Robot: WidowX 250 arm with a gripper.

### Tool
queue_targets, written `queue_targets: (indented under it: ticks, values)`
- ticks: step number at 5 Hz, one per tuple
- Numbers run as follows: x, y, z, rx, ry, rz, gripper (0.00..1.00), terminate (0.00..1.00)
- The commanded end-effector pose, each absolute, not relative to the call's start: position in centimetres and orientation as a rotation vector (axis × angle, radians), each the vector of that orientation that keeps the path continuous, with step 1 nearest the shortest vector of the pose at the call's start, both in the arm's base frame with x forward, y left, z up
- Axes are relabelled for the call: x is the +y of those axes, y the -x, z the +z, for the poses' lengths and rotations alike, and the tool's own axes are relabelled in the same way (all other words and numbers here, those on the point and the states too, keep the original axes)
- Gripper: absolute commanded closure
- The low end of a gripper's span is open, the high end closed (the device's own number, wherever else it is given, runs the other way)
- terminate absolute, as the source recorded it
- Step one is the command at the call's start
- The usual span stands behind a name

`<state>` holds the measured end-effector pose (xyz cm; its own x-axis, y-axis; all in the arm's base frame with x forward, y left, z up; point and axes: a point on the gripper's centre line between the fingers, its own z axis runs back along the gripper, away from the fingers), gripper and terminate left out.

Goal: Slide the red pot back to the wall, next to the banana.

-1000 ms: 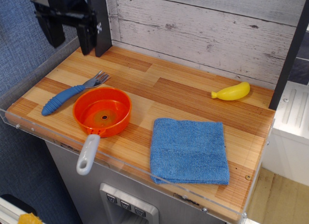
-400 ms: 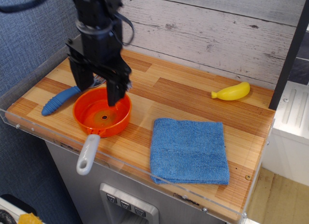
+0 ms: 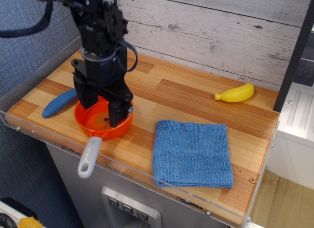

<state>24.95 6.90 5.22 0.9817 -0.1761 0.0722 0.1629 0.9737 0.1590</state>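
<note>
My gripper (image 3: 101,107) fingers wide, just above red pot (image 3: 93,124), smooth plastic bowl, grey looped handle at 7, banana (image 3: 236,93) at 2, by plank wall (image 3: 211,31)

Whitewashed plank wall (image 3: 211,31) behind; blue fabric panel (image 3: 29,51) at left.

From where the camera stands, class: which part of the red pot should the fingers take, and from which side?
Probably the rim of the red pot, from above: it lies flat and open-topped, so one of the fingers can drop inside its thin wall. Its grey handle overhangs the table's front edge.
</note>
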Motion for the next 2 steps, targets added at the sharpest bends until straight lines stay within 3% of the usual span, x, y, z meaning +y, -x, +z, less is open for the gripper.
queue_targets:
  ticks: [1, 2]
  values:
    - [6.25, -24.62, 4.61, -0.146, -0.142, -0.231, 0.00, 0.00]
    - [6.50, -24.60, 3.91, -0.142, -0.142, -0.243, 0.00, 0.00]
